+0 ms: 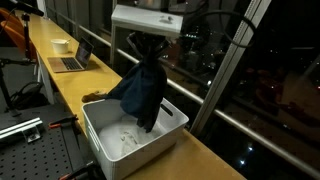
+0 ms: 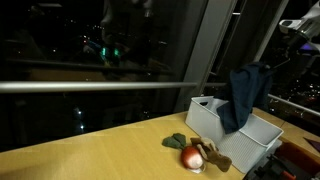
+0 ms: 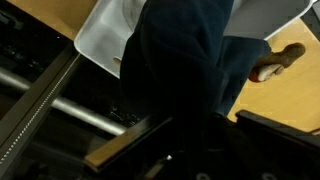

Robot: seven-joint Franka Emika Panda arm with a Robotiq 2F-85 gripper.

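well above the white bin (image 1: 110, 155) rim, claw (image 1: 148, 45) tight on dark cloth (image 1: 140, 92)

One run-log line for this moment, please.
tool: shut on dark blue fabric cloth | cloth: hanging, lower end in white plastic bin | beside bin: red-and-brown plush toy on wooden table

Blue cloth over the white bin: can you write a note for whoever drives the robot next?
The gripper is shut on the dark blue cloth, pinching it at the top.
The cloth hangs free over the white bin, and its lower end seems to dip inside the rim.
Some small colourful things lie on the table beside the bin, untouched.
Done: the cloth is gripped and up over the bin.
Left: the cloth is not yet let go. It probably needs lowering into the bin first.
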